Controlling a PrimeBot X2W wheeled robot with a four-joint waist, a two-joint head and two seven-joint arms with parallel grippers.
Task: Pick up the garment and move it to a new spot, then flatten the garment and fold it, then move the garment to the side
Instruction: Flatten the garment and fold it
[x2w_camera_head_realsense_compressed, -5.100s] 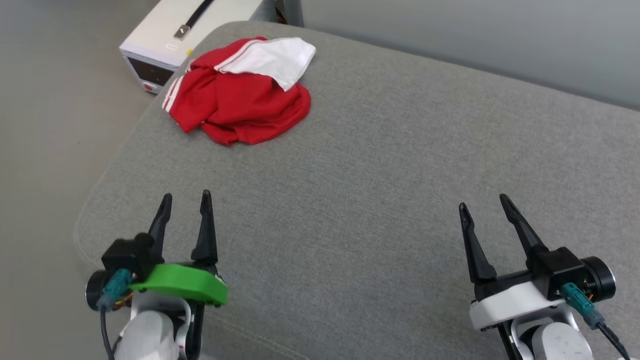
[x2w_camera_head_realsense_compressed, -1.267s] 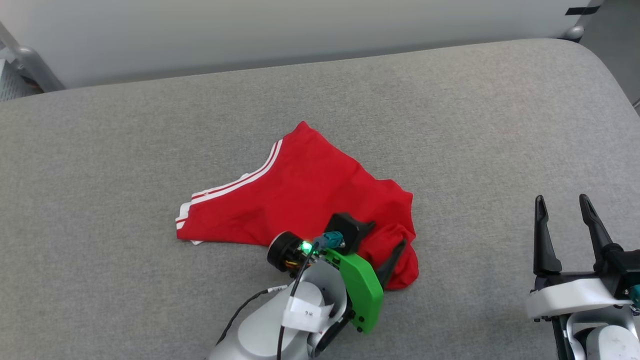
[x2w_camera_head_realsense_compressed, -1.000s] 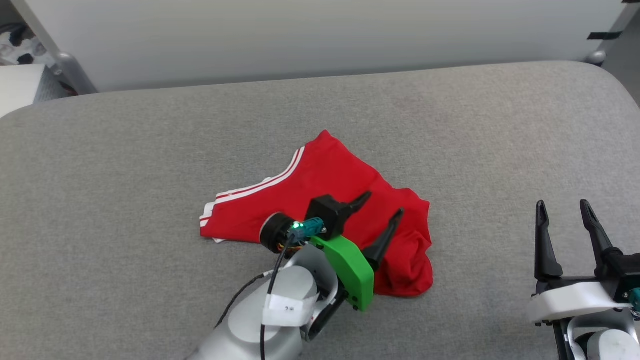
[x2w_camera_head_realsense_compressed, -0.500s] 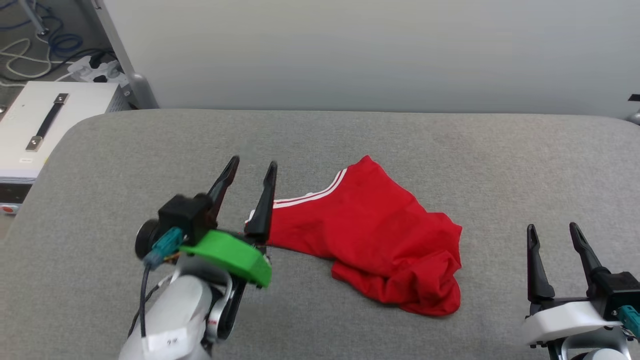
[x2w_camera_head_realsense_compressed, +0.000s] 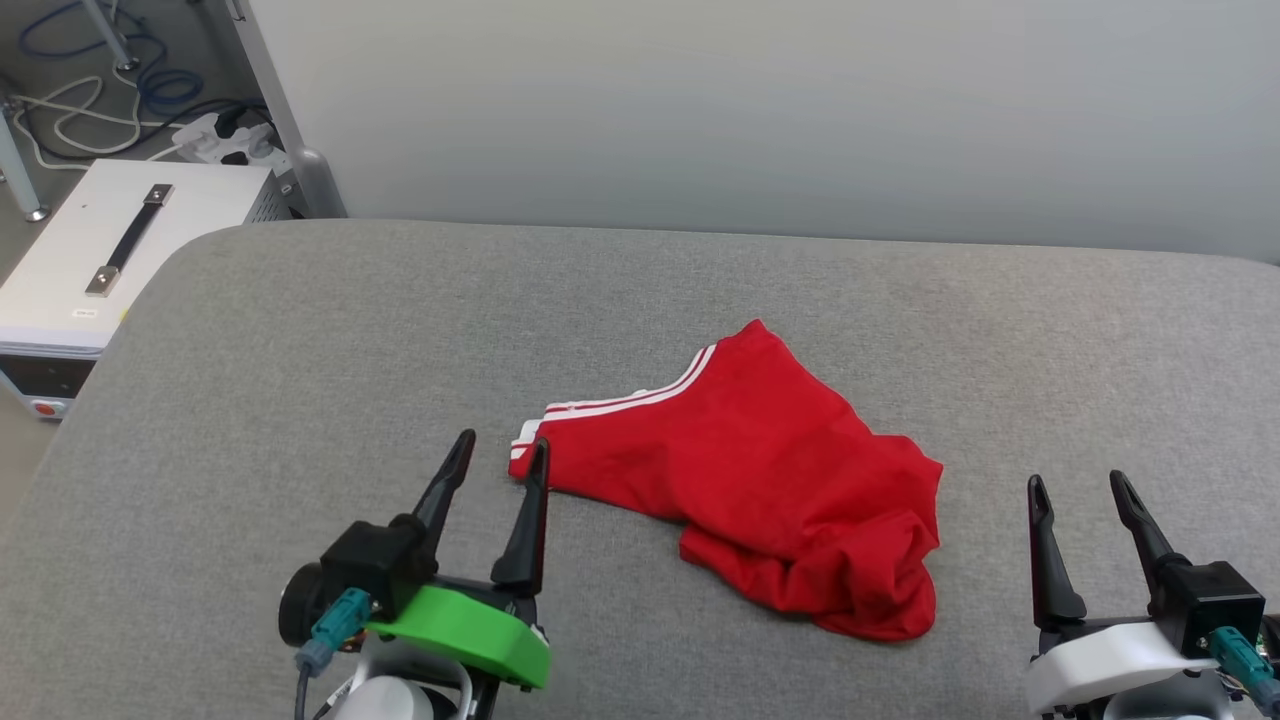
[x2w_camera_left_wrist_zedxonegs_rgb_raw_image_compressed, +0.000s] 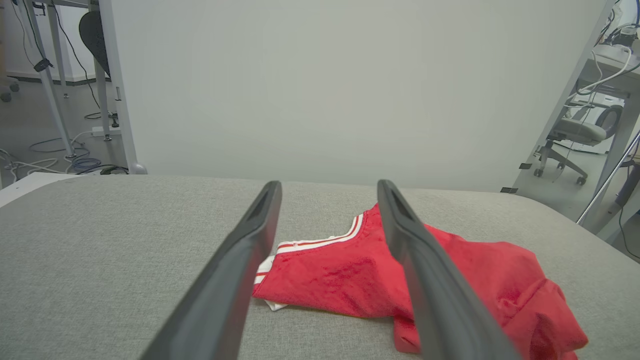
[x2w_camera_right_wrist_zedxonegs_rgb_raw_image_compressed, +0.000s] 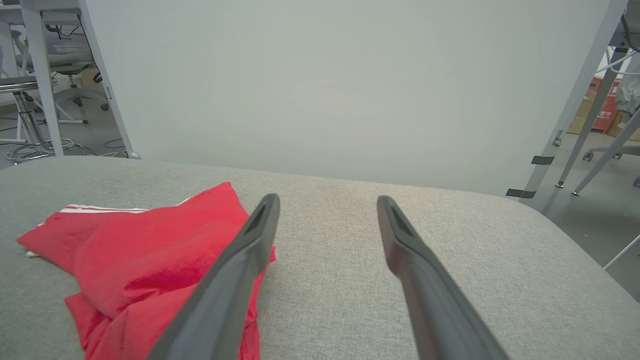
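Garment: the red garment (x2w_camera_head_realsense_compressed: 760, 470) is lying crumpled on the desk, a little right of the middle in the head view, and is bunching into thicker folds at its near right end
Trim: two white stripes are running along its far left edge, and a bit of white cloth is peeking out at its left corner
Desk: the desk (x2w_camera_head_realsense_compressed: 300, 330) is wearing a grey fabric cover with rounded corners
Left claw: the left claw (x2w_camera_head_realsense_compressed: 505, 440) is pointing away from the robot with its fingers apart and nothing between them; its tips look close to the garment's left corner in the head view, but they are well above the desk and not touching the cloth
Left wrist view: the garment (x2w_camera_left_wrist_zedxonegs_rgb_raw_image_compressed: 340, 270) is showing between and behind the two fingers of the left claw (x2w_camera_left_wrist_zedxonegs_rgb_raw_image_compressed: 328, 184)
Right claw: the right claw (x2w_camera_head_realsense_compressed: 1076, 478) is standing spread and empty, clear of the garment's right end
Right wrist view: the garment (x2w_camera_right_wrist_zedxonegs_rgb_raw_image_compressed: 150, 250) is lying to the left, partly behind one finger of the right claw (x2w_camera_right_wrist_zedxonegs_rgb_raw_image_compressed: 328, 197)
Surroundings: a pale wall panel (x2w_camera_head_realsense_compressed: 700, 100) is rising behind the desk, and a white box with a black handle (x2w_camera_head_realsense_compressed: 110, 260) is sitting off its far left corner, with cables (x2w_camera_head_realsense_compressed: 90, 90) trailing on the floor beyond
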